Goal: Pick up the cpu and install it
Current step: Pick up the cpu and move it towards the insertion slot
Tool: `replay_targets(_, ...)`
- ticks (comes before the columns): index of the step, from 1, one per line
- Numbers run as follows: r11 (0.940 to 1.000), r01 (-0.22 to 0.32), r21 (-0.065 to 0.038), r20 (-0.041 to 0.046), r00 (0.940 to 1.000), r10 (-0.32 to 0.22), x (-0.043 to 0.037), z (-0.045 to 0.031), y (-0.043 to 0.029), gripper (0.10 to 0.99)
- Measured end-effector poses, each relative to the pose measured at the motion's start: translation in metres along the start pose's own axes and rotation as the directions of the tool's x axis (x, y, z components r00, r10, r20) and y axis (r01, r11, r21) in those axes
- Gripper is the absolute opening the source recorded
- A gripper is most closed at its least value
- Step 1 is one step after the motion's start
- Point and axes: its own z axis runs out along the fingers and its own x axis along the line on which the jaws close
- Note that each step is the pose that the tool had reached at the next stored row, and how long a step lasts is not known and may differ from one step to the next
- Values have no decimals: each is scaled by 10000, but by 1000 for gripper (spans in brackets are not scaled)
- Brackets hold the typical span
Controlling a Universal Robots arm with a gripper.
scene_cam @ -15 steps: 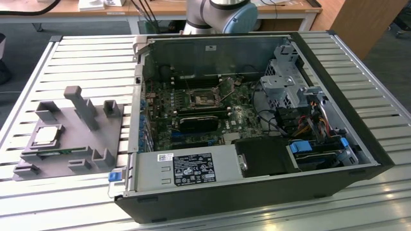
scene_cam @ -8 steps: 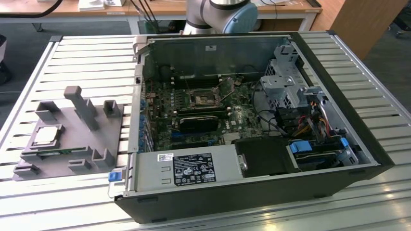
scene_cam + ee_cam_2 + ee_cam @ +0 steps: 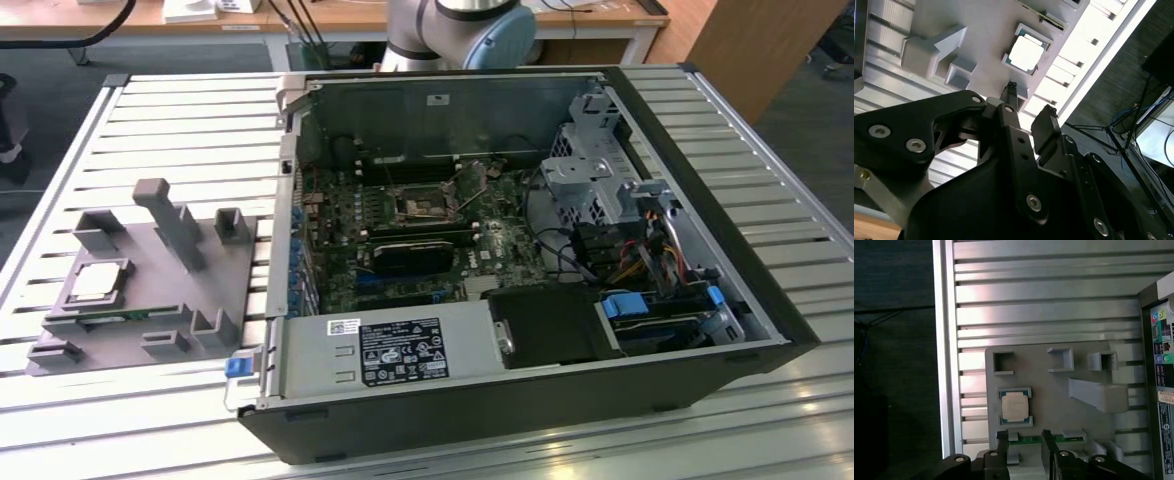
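The jaws stand spread and empty, their two black fingertips [image 3: 1002,440] parted with nothing between them. Just past the tips and untouched, the cpu [image 3: 1015,406], a small flat square chip with a silver metal top and thin pale rim, lies flat in a square pocket of a grey plastic holder plate [image 3: 1054,390]. In the exterior view, a long narrow green memory stick [image 3: 127,318] lies at six o'clock from the chip. The holder rests on a slatted aluminium table [image 3: 174,130], at nine o'clock from an open black computer case [image 3: 534,420]. The green motherboard [image 3: 514,240] carries a square metal-framed socket [image 3: 424,203] toward twelve o'clock, well apart from the cpu.
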Motion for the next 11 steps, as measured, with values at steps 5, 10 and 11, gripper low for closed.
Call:
replay_targets(5, 10000, 0, -16, -1, 10000, 0, 0, 87, -24, 580)
replay_targets(10, 10000, -1, -20, -2, 10000, 1, 1, 175, -42, 706)
replay_targets(11, 10000, 0, -19, -2, 10000, 0, 1, 190, -43, 706)
